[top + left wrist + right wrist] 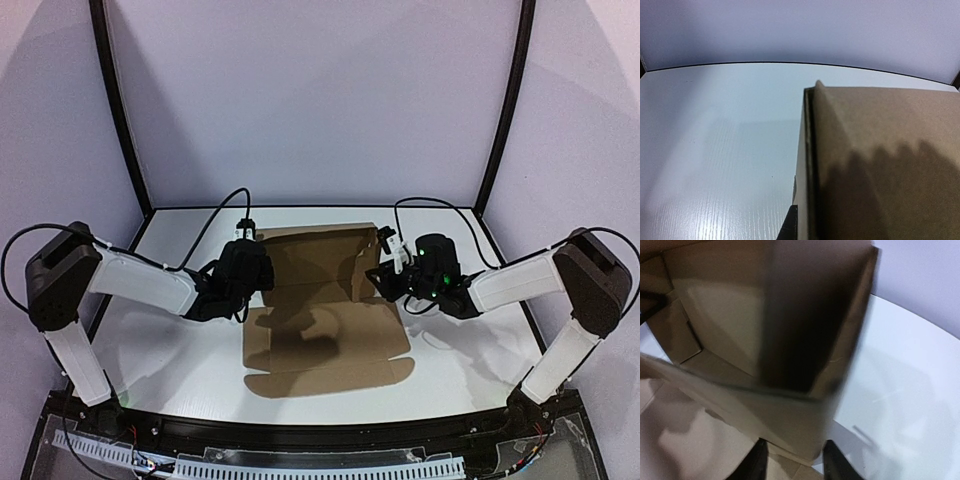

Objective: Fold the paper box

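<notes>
Right gripper (798, 456) straddles the right-hand side wall of the paper box (320, 305). In its wrist view the two dark fingers (760, 460) show at the bottom of the frame with brown cardboard filling the gap between them. The jaws are moderately spread, but I cannot tell whether they actually pinch the wall. The left gripper (248, 266) sits against the box's left wall. Its wrist view shows only one finger tip at the bottom edge, just beside the upright cardboard edge, so its opening cannot be told either.

The main risk, as I judge it, is the raised walls springing back flat if either arm lets go before the tabs are tucked. Uneven pushing from the two sides could also skew or slide the box on the smooth white table (470, 350), and squeezing off the crease could buckle a wall.

The box lies at the centre of the top view, between the two grippers. Its rear panel stands toward the upper middle, and a wide tabbed panel lies flat toward the bottom centre.
</notes>
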